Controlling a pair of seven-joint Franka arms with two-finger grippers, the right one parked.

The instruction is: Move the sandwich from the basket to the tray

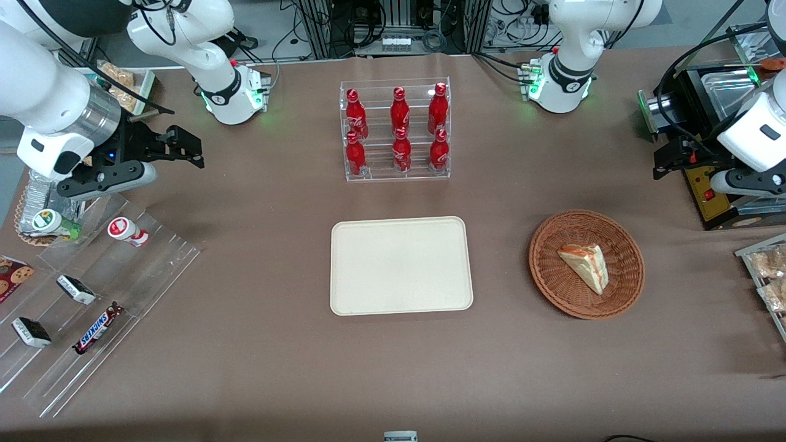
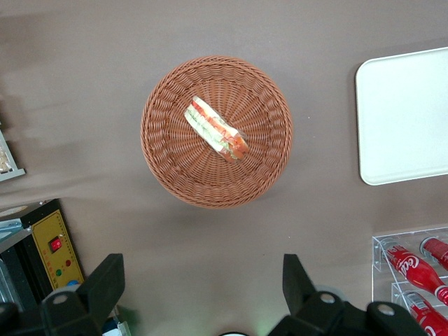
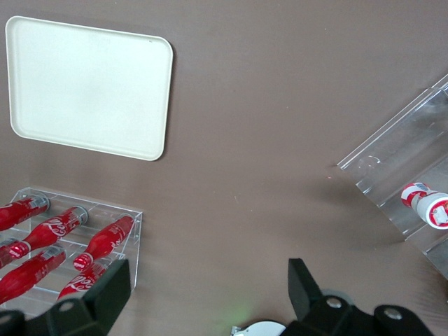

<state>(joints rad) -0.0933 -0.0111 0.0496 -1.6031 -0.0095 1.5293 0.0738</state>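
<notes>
The sandwich (image 1: 584, 267) (image 2: 215, 129), a pale bread wedge with red and green filling, lies in the round reddish-brown wicker basket (image 1: 543, 245) (image 2: 161, 161). The cream tray (image 1: 401, 265) (image 2: 402, 115) (image 3: 87, 87) lies flat beside the basket, toward the parked arm's end, with nothing on it. My gripper (image 1: 663, 161) (image 2: 201, 269) hangs high over bare table, farther from the front camera than the basket and toward the working arm's end. Its fingers are wide open with nothing between them.
A clear rack of red cola bottles (image 1: 396, 132) stands farther from the front camera than the tray. A black appliance with a yellow panel (image 1: 712, 190) sits near my gripper. Wrapped pastries (image 1: 767, 276) lie at the working arm's end, and acrylic snack racks (image 1: 92, 294) at the parked arm's end.
</notes>
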